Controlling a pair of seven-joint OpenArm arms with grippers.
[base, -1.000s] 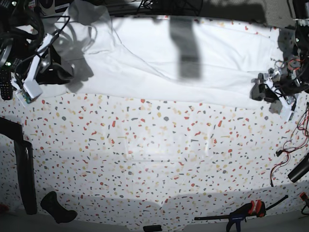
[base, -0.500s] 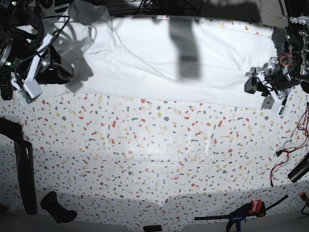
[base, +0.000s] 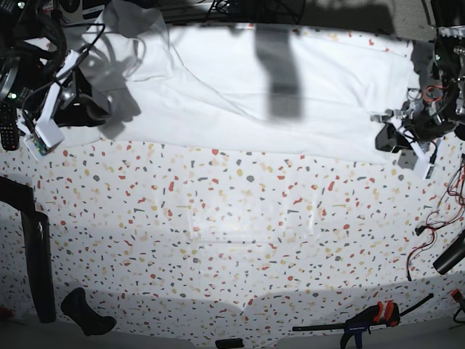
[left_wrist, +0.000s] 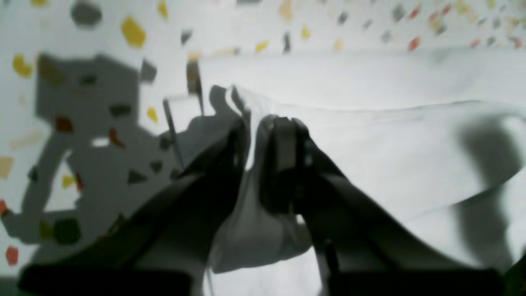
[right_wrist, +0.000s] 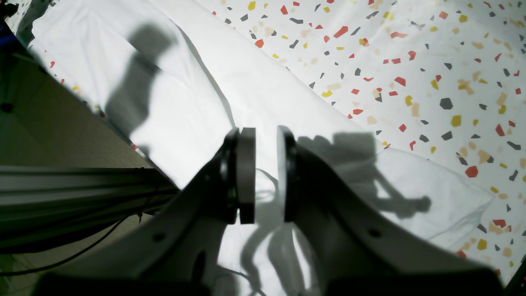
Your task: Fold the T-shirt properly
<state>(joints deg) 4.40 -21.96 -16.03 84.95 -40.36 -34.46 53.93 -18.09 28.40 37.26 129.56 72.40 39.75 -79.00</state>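
Cloth: white cotton-like shirt (base: pixel 290 102), wrinkled, spread flat along the far edge of the table (base: pixel 232 240); long fold ridge runs diagonally from upper left toward centre.
Far left: dark cables and grey hardware cluster at the table corner, partly shadowing the shirt's left end.
Right gripper (right_wrist: pixel 265 176): base view puts it at the left end of the shirt. Wrist view shows two pads with a narrow gap and white cloth visible through the gap; whether cloth is pinched there cannot be told. A folded shirt corner lies just right of the jaws on the speckled top.
Centre: dark vertical shadow bar (base: pixel 278 73) falls across the shirt's middle.
Left gripper (left_wrist: pixel 263 135): at the shirt's right edge in base view. Wrist view, blurred: jaws clenched on a bunched fold of shirt, cloth bulging out below the fingertips and rising to a raised ridge.
Near edge, left: black post (base: pixel 36 254) and a dark handle.
Near edge, right: orange-and-black clamp (base: pixel 370 320); red wires trail at the far right.
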